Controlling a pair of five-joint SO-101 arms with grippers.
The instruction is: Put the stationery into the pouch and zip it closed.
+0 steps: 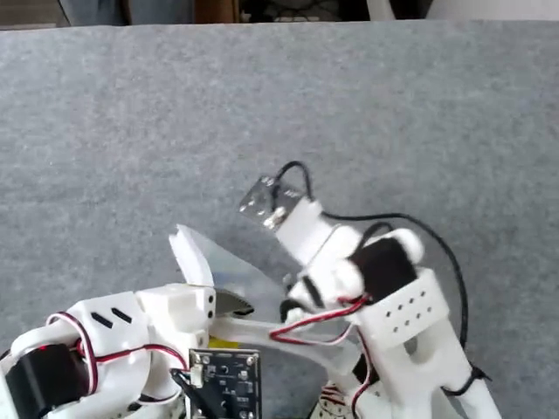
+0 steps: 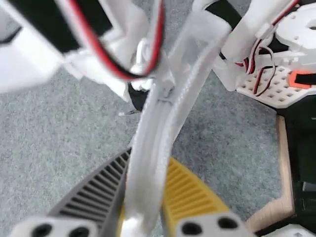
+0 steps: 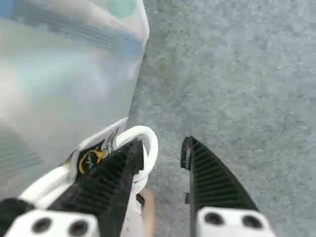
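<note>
Two tools shared the pouch [image 1: 214,266], which sat in the lower middle of the high view, between the arms and seemingly held up off the grey table [image 1: 393,105]. The left tool [image 2: 148,159] was clamped on the pouch's white zip edge [image 2: 155,118], its grey and yellow fingers pressed to either side of the tape. The right tool [image 3: 163,148] had its black fingers apart and gripped nothing. A white pull loop [image 3: 150,140] sat at the tip of one finger; whether it ringed that finger or only lay beside it could not be told. Blurred blue and green shapes showed through the pouch's translucent side, probably the stationery already inside.

Zipping looked to be the step in hand. To do it well, the left tool should hold the tape end firmly so the track runs straight and taut. The right tool should pinch the loop squarely, then draw it along the line of the track, not across it. A sideways tug would likely twist the soft pouch or let the loop slip free.

In the high view, the left arm lay low across the lower left, pointing right. The right arm rose from the lower right, folded, with its wrist leaning toward the upper left over the pouch.
</note>
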